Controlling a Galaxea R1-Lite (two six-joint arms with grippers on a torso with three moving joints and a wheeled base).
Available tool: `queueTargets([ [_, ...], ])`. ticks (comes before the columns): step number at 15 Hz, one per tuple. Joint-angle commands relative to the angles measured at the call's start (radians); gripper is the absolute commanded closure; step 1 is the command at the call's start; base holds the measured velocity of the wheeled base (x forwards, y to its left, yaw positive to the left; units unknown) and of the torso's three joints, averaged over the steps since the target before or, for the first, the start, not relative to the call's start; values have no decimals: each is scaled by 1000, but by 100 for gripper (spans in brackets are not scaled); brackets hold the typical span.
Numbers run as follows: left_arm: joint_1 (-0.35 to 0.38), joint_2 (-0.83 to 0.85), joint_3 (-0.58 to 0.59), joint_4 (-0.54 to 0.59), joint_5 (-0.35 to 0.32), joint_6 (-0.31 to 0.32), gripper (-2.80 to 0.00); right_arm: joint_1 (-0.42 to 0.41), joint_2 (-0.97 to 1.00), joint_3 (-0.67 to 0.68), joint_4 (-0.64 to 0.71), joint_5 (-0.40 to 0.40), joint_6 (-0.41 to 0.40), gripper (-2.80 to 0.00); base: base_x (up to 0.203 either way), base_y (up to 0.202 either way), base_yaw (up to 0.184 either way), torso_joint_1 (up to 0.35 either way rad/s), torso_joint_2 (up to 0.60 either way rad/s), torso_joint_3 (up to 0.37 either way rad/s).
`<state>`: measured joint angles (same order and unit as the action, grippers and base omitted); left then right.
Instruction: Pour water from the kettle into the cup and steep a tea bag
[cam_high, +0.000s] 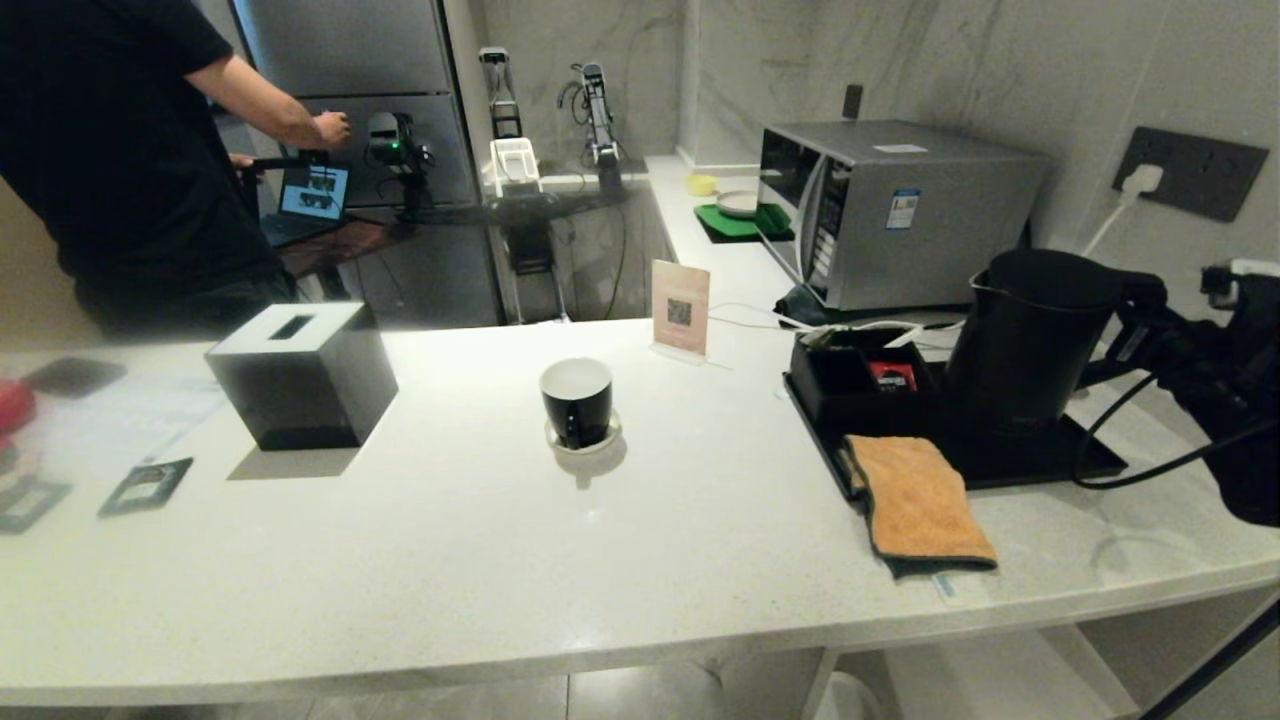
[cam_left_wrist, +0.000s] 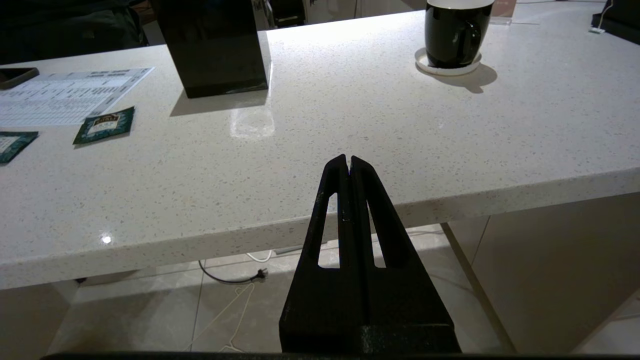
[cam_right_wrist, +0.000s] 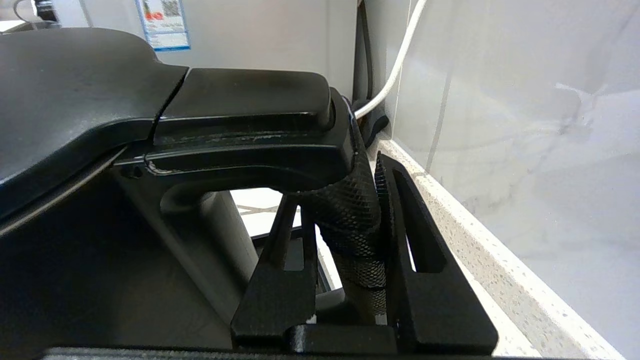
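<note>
The tall black kettle (cam_high: 1030, 340) is upright on the black tray (cam_high: 1010, 462) at the right of the counter. My right gripper (cam_high: 1150, 322) reaches in from the right. In the right wrist view the gripper (cam_right_wrist: 336, 180) is shut on the textured loop handle (cam_right_wrist: 350, 220), one finger on each side of it. The black cup (cam_high: 577, 400), white inside, sits on its white saucer (cam_high: 590, 443) mid-counter, and nothing shows in it. My left gripper (cam_left_wrist: 348, 159) is shut and empty, parked low before the counter's front edge. The tea bags are in green sachets at the left of the counter.
A black tissue box (cam_high: 300, 375) stands left of the cup, with green sachets (cam_high: 147, 485) nearer the left edge. An orange cloth (cam_high: 920, 500) hangs over the tray's front corner. A compartment box (cam_high: 850, 380), a microwave (cam_high: 890, 210) and a sign (cam_high: 680, 308) are behind. A person (cam_high: 120, 150) stands at the back left.
</note>
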<state>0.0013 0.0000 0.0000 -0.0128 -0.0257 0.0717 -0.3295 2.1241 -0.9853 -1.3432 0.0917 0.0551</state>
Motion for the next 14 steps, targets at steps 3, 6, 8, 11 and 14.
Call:
queueTargets([
  [3,0,2,0,-1,0,0,0,10,-105,110,-8,3,2,0,0,0,0,0,0,0],
  [6,0,2,0,-1,0,0,0,18,-146,185,-20,3,2,0,0,0,0,0,0,0],
  [8,0,2,0,-1,0,0,0,18,-165,213,-25,3,2,0,0,0,0,0,0,0],
  [11,0,2,0,-1,0,0,0,17,-206,256,-20,4,2,0,0,0,0,0,0,0],
  [14,0,2,0,-1,0,0,0,21,-252,288,-3,9,3,0,0,0,0,0,0,0],
])
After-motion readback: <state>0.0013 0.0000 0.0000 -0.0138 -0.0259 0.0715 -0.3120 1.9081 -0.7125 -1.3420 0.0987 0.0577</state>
